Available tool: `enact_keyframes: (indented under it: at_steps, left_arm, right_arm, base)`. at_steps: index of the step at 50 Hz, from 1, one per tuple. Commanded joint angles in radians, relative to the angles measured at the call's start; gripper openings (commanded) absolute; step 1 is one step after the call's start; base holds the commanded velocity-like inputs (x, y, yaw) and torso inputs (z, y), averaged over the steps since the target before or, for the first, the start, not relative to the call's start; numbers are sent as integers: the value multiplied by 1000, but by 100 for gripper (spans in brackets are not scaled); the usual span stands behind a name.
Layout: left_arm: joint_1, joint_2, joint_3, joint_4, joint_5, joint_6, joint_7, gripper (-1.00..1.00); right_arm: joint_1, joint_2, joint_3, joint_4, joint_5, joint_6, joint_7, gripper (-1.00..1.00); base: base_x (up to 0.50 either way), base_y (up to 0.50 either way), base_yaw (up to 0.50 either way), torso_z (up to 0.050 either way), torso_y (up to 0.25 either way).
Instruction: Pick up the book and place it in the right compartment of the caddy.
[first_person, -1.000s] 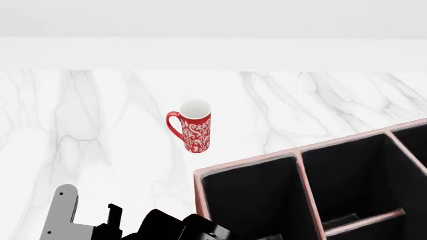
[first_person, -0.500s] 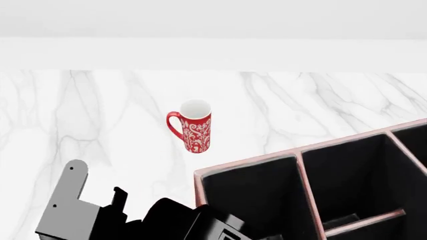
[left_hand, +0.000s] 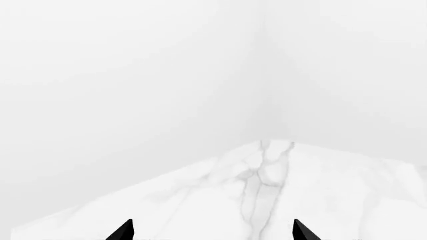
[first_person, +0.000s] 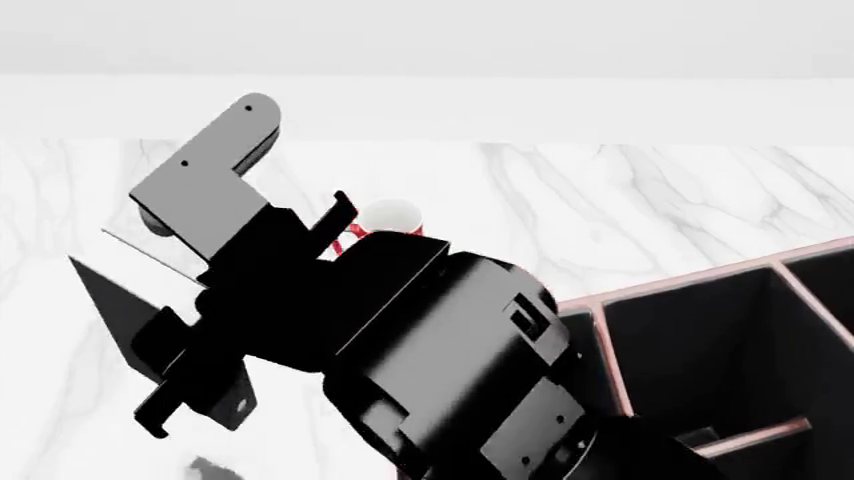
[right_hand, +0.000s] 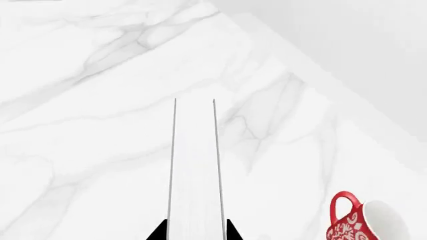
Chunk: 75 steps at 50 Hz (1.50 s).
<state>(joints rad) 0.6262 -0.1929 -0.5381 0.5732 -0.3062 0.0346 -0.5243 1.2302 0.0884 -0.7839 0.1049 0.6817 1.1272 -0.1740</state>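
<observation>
My right gripper (right_hand: 195, 227) is shut on the book (right_hand: 195, 165). The book's white page edges run straight out between the two black fingertips, high above the marble. In the head view my right arm (first_person: 441, 360) fills the middle, with the book's black cover (first_person: 114, 305) sticking out at its left end. The reddish-brown caddy (first_person: 694, 272) lies at the right, its black compartments open; the arm hides its left part. In the left wrist view my left gripper (left_hand: 213, 231) stands open, nothing between its tips.
A red-and-white patterned mug (right_hand: 360, 222) stands on the white marble table (first_person: 641, 190); in the head view only the mug's rim (first_person: 390, 213) shows past the arm. A white wall runs along the table's far edge.
The right arm has risen with the book from the lower left edge of the head view to its middle. It now covers most of the mug and the caddy's left compartment.
</observation>
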Motion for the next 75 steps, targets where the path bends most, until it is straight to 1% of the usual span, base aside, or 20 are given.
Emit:
enact_keyframes:
  at_steps: [1, 7, 9, 12, 13, 16, 21, 30, 35, 38, 42, 54, 59, 75]
  left_arm:
    - [2, 1, 1, -11, -5, 11, 5, 100]
    - [2, -1, -1, -12, -9, 10, 6, 100]
    - [-2, -3, -1, -12, -11, 7, 5, 100]
    - [-10, -10, 4, -11, -11, -3, 3, 100]
    - [-12, -12, 5, -9, -11, -7, 2, 100]
    - [-15, -16, 7, -4, -12, -13, 0, 100]
    - [-18, -23, 3, 13, -17, -27, -5, 100]
    - [-6, -20, -6, 10, -20, -15, -3, 100]
    - [-2, -16, -12, 6, -23, -6, -1, 100]
    - [-5, -16, -9, 3, -21, -6, -1, 100]
    - [-4, -15, -10, -6, -23, 3, 3, 100]
    - [-3, -18, -11, -2, -23, -2, 1, 100]
    - [-8, -23, -6, 1, -20, -13, 0, 100]
    - [-15, -26, -2, -12, -22, -7, 3, 100]
  right_arm:
    - [124, -11, 146, 13, 41, 129, 111, -100]
    - [197, -12, 235, 49, 63, 210, 181, -100]
    - [235, -14, 305, 64, 72, 266, 242, -100]
    - [261, -18, 365, 92, 74, 301, 297, -100]
    - [273, -20, 407, 111, 68, 315, 335, -100]
    - [293, -7, 473, 140, 53, 325, 399, -100]
    - [323, 21, 527, 190, 36, 312, 437, -100]
    - [347, 77, 539, 289, -20, 258, 472, -100]
    - [347, 116, 525, 285, -37, 251, 480, -100]
    - [350, 123, 534, 293, -44, 256, 498, -100]
    - [354, 160, 559, 304, -70, 245, 540, -100]
    - [349, 254, 601, 304, -90, 246, 575, -100]
    - [350, 292, 599, 306, -105, 239, 581, -100]
    - [327, 387, 644, 252, -111, 321, 645, -100]
  base:
    - [0, 0, 0, 0, 0]
    - [0, 0, 0, 0, 2]
    - [0, 0, 0, 0, 0]
    - [0, 0, 0, 0, 0]
    - [0, 0, 0, 0, 10]
    - [0, 0, 0, 0, 0]
    - [0, 0, 0, 0, 0]
    - [0, 0, 0, 0, 1]
    - [0, 0, 0, 0, 2]
    - [0, 0, 0, 0, 0]
    - [0, 0, 0, 0, 3]
    - [0, 0, 0, 0, 1]
    - [0, 0, 1, 0, 2]
    - [0, 0, 0, 0, 1]
